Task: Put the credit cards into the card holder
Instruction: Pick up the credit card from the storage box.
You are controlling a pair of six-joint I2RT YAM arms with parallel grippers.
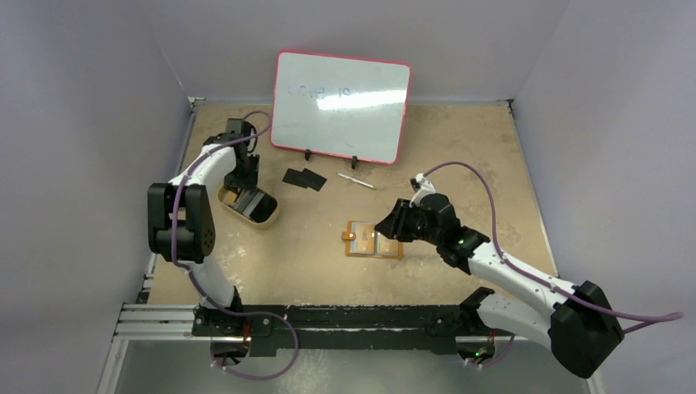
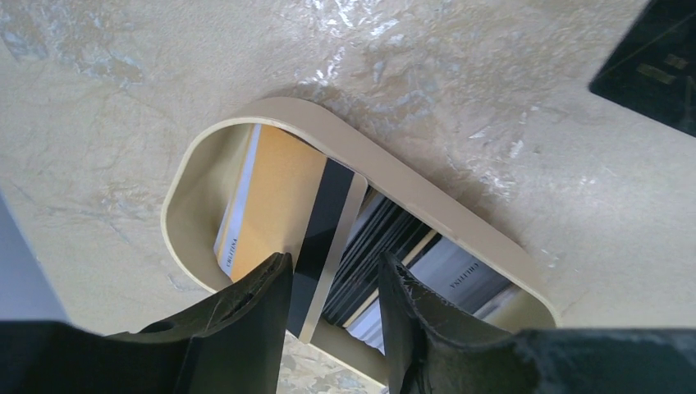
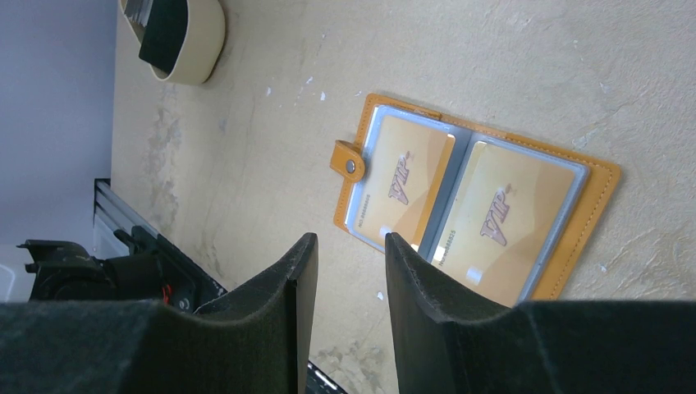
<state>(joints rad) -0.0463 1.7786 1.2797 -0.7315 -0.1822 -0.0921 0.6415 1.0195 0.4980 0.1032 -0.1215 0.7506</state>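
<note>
The left claw point(image 2: 335, 267) is half open, one finger on each side of an orange card point(image 2: 279, 189) in the dish point(image 2: 394, 176). It should pinch softly, so only one card lifts. The right claw point(image 3: 350, 242), half open and empty, hangs at 2 o'clock of the open holder point(image 3: 602, 182), mid-bench. The cards inside point(image 3: 402, 176) say "VIP".

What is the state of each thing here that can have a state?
card holder: open, lying flat, two orange cards in its sleeves.
oval dish: holds several cards, leaning.
black cards: two, lying flat, outside the holder.
left claw: open, at the cards in the dish.
right claw: open, empty, near the card holder.
whiteboard: upright on its stand.
</note>
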